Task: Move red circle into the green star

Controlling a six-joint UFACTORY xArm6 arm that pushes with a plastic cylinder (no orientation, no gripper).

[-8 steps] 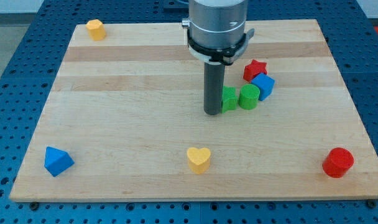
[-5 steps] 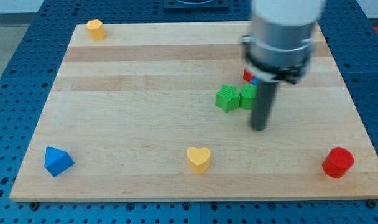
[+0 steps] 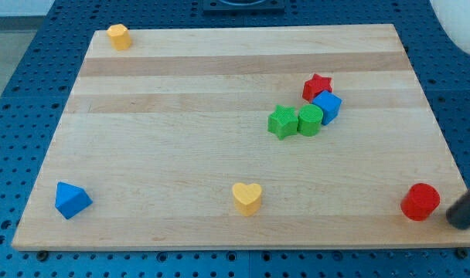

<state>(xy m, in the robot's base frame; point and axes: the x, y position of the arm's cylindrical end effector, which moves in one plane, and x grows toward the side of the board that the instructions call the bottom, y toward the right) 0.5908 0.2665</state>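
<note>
Board (image 3: 181, 154): pale wooden table top on a blue perforated base, filling most of the view.
Tip: my tip (image 3: 458, 222) shows at the view's right edge, low down, at about 3 o'clock of the red circle and just beside it; whether it touches cannot be told.
Pincer: none on this arm, only the dark rod, so nothing to open or close.
Red circle (image 3: 420, 201): near the board's lower right corner, standing alone, well apart from the central cluster, at roughly 5 o'clock from it.
Green star (image 3: 281, 122): a little right of the board's centre, touching the green cylinder at its 3 o'clock.
Green cylinder (image 3: 310, 120): between the green star and the blue block.
Blue block (image 3: 327, 106): cube-like, at about 2 o'clock of the green cylinder, touching it.
Red star (image 3: 317, 86): at 11 o'clock of the blue block, against it.
Yellow heart (image 3: 247, 198): near the bottom edge, about 7 o'clock from the green star.
Blue wedge (image 3: 71, 200): lower left corner.
Yellow block (image 3: 119, 35): upper left corner, shape unclear.
</note>
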